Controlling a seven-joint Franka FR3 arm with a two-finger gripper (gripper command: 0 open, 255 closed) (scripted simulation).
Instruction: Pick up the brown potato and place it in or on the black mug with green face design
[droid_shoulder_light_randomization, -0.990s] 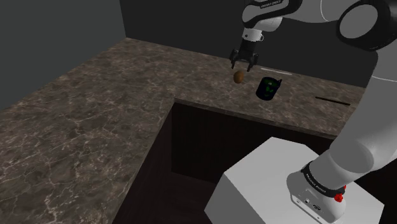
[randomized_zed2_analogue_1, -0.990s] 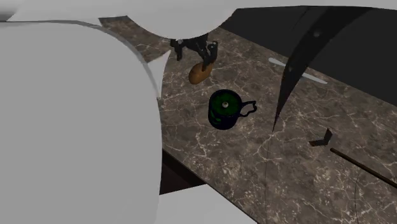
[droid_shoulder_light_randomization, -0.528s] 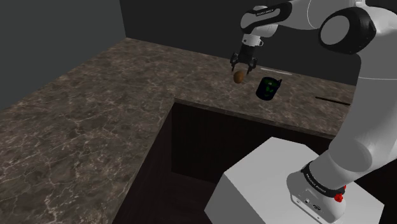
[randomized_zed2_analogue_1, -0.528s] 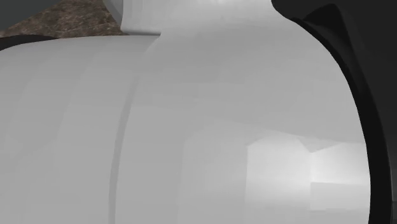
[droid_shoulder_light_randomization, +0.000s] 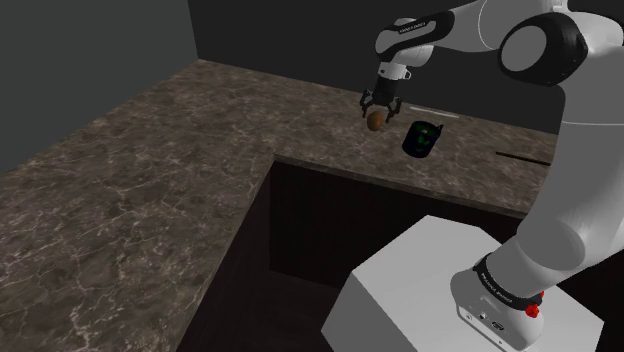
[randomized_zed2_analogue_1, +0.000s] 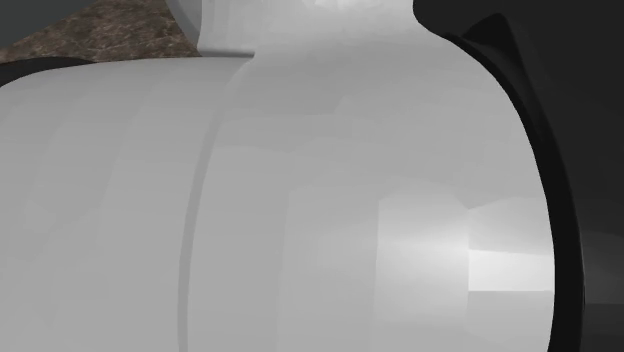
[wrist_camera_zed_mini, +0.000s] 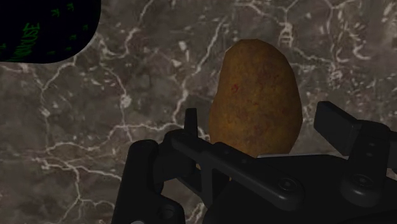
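In the second exterior view the white arm (randomized_zed2_analogue_1: 300, 200) blocks almost everything; a wedge of brown marbled countertop (randomized_zed2_analogue_1: 110, 30) shows at the upper left of the frame and a dark joint band (randomized_zed2_analogue_1: 568, 260) at the right edge. In the shoulder view, at the upper middle of the frame, the gripper (droid_shoulder_light_randomization: 376, 110) hangs right over the brown potato (droid_shoulder_light_randomization: 376, 121), which sits on the countertop. The black mug (droid_shoulder_light_randomization: 423, 138) with its green face stands just beside it toward the frame's right, its inside impossible to make out. In the wrist view the pincer is released: its fingers (wrist_camera_zed_mini: 191, 127) flank the potato with a slim gap on each side, and the hand hides the potato's near end. The mug is cut off there, its green marks unreadable. The lettering on the arm's link cannot be read either.
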